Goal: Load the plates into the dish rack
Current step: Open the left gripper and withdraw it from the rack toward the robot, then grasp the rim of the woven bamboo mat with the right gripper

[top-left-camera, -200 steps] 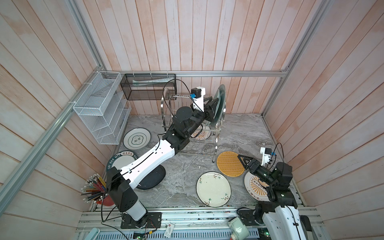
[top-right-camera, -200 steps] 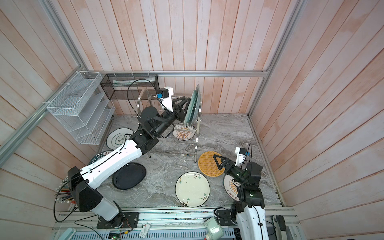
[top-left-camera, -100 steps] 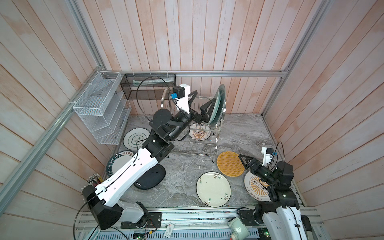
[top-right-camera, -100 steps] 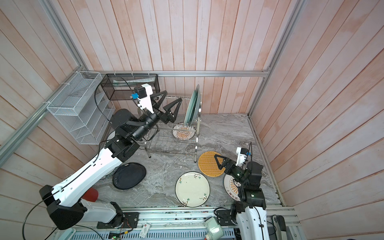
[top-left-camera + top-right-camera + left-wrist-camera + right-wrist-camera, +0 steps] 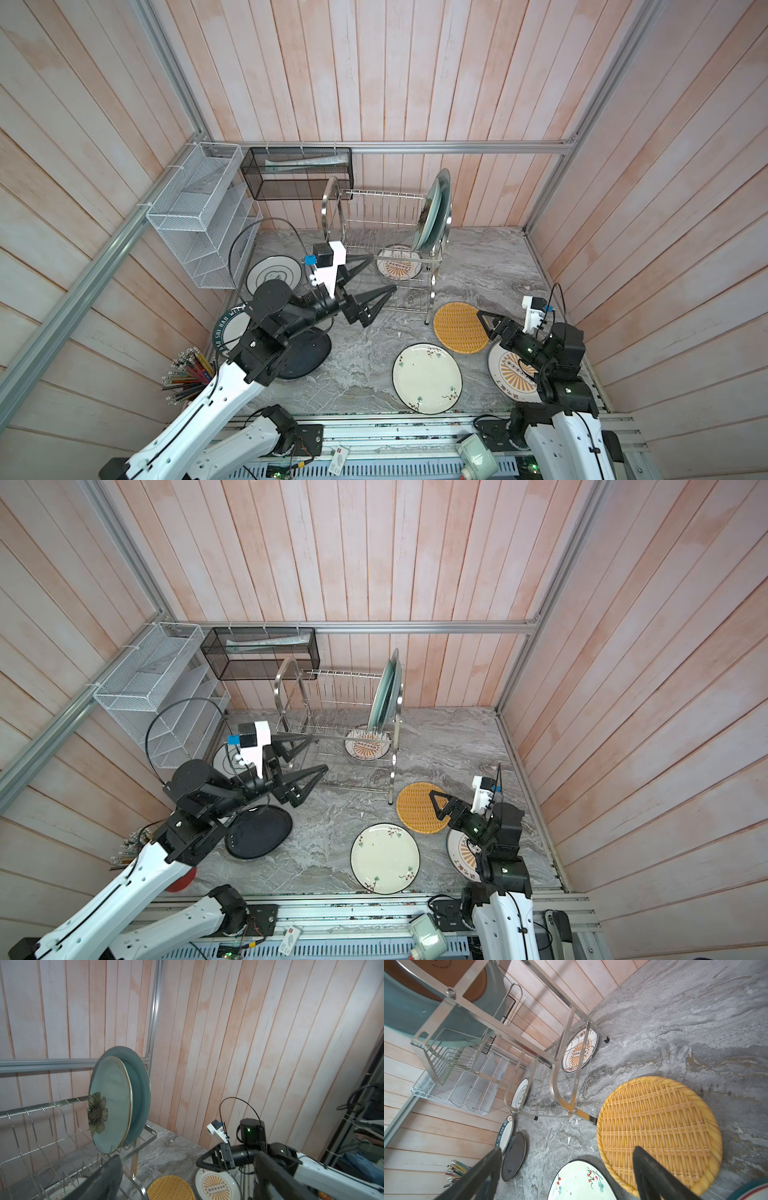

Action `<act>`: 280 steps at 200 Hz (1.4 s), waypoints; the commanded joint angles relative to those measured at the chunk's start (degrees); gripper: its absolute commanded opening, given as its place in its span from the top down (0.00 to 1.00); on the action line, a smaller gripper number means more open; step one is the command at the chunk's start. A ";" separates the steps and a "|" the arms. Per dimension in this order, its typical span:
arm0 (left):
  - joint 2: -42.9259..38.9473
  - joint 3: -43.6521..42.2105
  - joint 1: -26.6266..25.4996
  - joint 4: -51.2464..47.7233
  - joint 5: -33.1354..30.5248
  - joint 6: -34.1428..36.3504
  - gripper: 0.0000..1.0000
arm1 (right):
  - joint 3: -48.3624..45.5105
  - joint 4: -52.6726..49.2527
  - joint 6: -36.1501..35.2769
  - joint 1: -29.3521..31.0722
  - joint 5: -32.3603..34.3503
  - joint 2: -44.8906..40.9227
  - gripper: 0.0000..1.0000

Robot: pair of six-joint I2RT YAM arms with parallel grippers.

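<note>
Two plates stood on edge at the right end of the dish rack's [image 5: 331,195] upper tier. The grey-blue plate [image 5: 138,1088] was outermost and the pale green flowered plate [image 5: 112,1105] sat just inside it, leaning close against it.

Your left gripper [image 5: 384,273] hung in front of the rack's left half, jaws spread wide with nothing between them, well apart from both racked plates. Your right gripper [image 5: 488,328] was also wide open and empty. It was poised over the right edge of the yellow woven plate [image 5: 459,328], which lay flat on the grey table [image 5: 365,374] near the rack's front right leg.

You had six more plates lying flat:
- The cream floral plate [image 5: 427,378] lay just in front of the woven one.
- One orange-sunburst plate [image 5: 505,370] lay under your right arm.
- A second sunburst plate [image 5: 397,266] lay beneath the rack; whether it rested on the lower tier or the table, I could not tell.
- The green-ringed plate [image 5: 274,274], the lettered plate [image 5: 226,328] and the black plate [image 5: 307,353] lay on the left, the last two partly hidden by your left arm.
</note>
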 commanded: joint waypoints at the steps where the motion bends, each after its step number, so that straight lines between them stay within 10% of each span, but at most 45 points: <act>1: -5.75 -5.93 0.06 -9.15 4.90 3.83 0.00 | -2.14 -0.53 -1.45 0.29 2.18 1.05 0.02; 64: -16.12 -20.19 0.03 -11.50 2.42 3.47 0.00 | -9.65 8.35 2.85 0.43 5.25 5.48 0.02; 161: -9.74 -19.31 0.05 -14.89 0.41 2.23 0.00 | -11.29 16.11 2.44 0.43 15.51 16.13 0.02; 280: -11.89 -20.03 0.09 -14.31 0.74 2.05 0.00 | 5.68 13.87 -13.76 -0.54 15.67 45.28 0.13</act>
